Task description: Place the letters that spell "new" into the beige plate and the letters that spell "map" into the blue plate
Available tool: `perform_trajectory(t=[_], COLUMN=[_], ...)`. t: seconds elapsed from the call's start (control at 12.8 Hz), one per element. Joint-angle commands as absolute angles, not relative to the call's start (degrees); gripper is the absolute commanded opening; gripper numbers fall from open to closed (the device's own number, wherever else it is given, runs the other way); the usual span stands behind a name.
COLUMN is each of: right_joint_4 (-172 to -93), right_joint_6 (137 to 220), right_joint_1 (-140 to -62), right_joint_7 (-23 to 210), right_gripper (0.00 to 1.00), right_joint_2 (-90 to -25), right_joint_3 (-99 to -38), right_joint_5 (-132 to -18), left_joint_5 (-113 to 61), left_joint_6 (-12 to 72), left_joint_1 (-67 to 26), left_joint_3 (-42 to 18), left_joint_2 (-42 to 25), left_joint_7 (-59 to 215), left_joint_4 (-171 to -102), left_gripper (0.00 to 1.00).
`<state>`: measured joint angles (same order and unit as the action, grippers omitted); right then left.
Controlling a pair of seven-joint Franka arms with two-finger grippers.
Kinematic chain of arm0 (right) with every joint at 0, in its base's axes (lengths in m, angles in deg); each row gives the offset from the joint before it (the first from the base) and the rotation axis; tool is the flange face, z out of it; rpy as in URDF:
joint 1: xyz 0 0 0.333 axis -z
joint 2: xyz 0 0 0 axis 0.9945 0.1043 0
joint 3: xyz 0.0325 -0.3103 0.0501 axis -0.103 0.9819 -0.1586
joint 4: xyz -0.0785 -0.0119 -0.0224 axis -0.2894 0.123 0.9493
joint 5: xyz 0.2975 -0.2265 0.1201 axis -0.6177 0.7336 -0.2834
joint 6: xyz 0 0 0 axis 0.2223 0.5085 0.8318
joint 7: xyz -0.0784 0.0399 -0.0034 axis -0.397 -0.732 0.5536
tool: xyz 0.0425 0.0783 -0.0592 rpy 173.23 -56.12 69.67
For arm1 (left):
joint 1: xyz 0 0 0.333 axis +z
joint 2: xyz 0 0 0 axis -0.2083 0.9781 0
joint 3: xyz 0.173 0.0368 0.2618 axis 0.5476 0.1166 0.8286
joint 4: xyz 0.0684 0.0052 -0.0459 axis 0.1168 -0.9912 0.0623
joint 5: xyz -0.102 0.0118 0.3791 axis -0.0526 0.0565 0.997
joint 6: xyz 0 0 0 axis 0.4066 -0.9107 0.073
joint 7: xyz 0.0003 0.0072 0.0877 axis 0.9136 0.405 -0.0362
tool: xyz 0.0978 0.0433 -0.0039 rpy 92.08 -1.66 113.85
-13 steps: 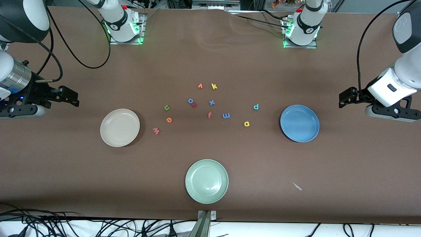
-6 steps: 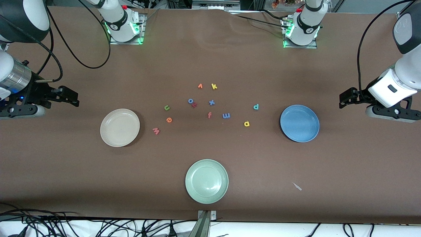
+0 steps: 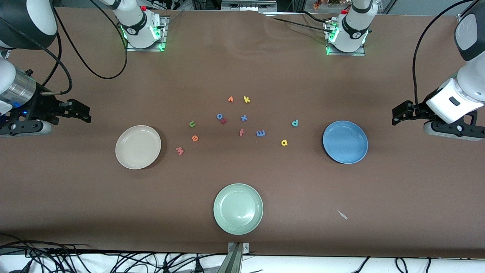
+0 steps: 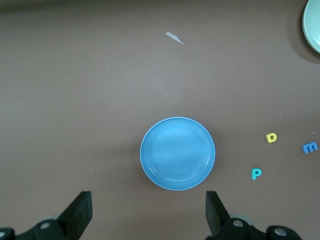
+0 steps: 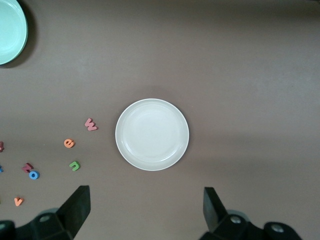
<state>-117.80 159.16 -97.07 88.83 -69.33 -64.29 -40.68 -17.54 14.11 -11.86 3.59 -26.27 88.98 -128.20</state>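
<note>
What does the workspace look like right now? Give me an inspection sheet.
Surface: brown table, small white scrap.
Job's things: n, e, w beside empty beige plate; m, a, p beside empty blue plate.
Clutter: green plate; spare letters mid-table.
Grippers: left gripper, right gripper open, empty, waiting.
Cables: black cables near the right arm's base.
Surroundings: two more white robot arms at the back edge, metal post at the front edge.
</note>
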Motion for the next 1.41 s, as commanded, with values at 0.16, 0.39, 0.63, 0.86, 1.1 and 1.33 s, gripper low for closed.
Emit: perform_trajectory(t=[0.16,0.39,0.63,0.86,1.1,1.33], right_joint_4=[-116.02,-116.10,-116.02,-116.10,-116.54,-116.28], right_joint_6=[158.70,158.70,159.14,159.32,158.97,159.67], right_joint_1=[-95.01,-94.65,-94.65,-95.26,-95.61,-99.30], right_joint_7=[88.52,88.61,88.61,88.70,89.05,88.61], right_gripper=[1.00,1.00,1.00,1.00,0.99,0.99], right_joint_2=[-68.48,-68.48,-66.29,-65.58,-64.70,-62.69], right_joint_3=[-64.28,-64.37,-64.37,-64.46,-64.98,-64.99], right_joint_5=[-41.61,-41.53,-41.44,-40.74,-40.91,-40.83], left_joint_5=[-18.54,-18.54,-18.63,-18.54,-18.02,-18.36], left_joint_6=[12.83,12.83,13.00,13.01,13.01,12.83], left_joint_1=[-11.58,-11.58,-10.88,-10.88,-10.27,-9.65], left_joint_3=[3.58,3.67,3.67,3.67,4.10,4.11], left_joint_2=[-25.35,-25.26,-24.38,-22.19,-21.30,-21.48], left_joint_7=[88.63,88.72,88.72,88.54,88.72,88.72], left_joint_4=[-125.09,-124.92,-124.39,-124.21,-123.34,-123.25], left_gripper=[1.00,1.00,1.00,1.00,1.00,1.00])
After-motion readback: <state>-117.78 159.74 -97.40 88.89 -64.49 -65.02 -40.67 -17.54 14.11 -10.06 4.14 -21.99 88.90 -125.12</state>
